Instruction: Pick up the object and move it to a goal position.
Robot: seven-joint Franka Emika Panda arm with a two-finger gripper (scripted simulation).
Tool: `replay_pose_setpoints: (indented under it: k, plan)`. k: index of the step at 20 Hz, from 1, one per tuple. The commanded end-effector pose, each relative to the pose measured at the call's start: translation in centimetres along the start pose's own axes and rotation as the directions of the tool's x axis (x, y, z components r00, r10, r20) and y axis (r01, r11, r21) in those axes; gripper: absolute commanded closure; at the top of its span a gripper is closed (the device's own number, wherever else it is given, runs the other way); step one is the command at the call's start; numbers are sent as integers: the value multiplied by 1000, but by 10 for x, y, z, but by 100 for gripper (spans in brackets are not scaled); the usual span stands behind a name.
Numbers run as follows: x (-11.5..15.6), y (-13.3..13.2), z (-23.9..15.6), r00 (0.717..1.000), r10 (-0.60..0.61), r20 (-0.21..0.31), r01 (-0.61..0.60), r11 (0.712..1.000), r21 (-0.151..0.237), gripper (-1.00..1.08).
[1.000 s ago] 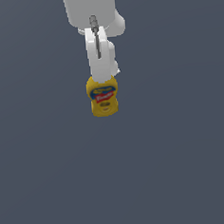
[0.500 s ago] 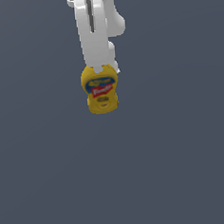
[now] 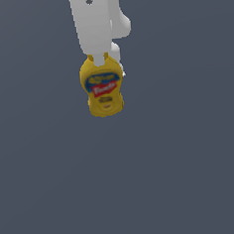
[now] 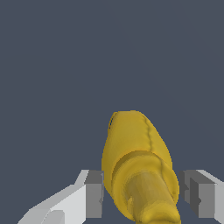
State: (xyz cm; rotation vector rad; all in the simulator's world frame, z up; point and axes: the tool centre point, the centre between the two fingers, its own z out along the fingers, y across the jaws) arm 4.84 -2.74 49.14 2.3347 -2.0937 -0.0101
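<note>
A: Where is the small yellow plastic mustard squeeze bottle with the blue-and-red label (image 3: 102, 92) right now?

B: In the exterior view it sits directly under the white robot gripper (image 3: 100, 58), its cap end tucked up beneath the white body and its label facing the camera. The wrist view shows the bottle (image 4: 136, 168) lying between the two grey finger pads (image 4: 93, 194), cap pointing back toward the camera.

A: Are the jaws clamped on it?

B: I'd say so. In the wrist view the left pad touches the bottle's side, with only a thin strip of background showing on the right. So the gripper (image 4: 144, 194) is closed on the bottle, pinching it rather than just bracketing it.

A: Then how far along is the task?

B: Well along, by my reading. The approach and alignment look finished, since the fingers straddle the bottle. Closing and lifting look done too; carrying it to the goal remains. No goal marker shows in either view, so I can't say which way it must travel. The bottle moves with the gripper across the exterior views, so it is held, not resting on the plain dark grey surface (image 3: 193, 172).
</note>
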Motion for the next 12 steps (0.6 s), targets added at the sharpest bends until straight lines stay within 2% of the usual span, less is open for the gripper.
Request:
replay_pose_setpoints:
  k: [1, 12]
  plan:
    - [0, -2, -9, 1000, 0, -1, 0, 1000, 9, 108]
    - [1, -6, -16, 1000, 0, -1, 0, 1000, 9, 108]
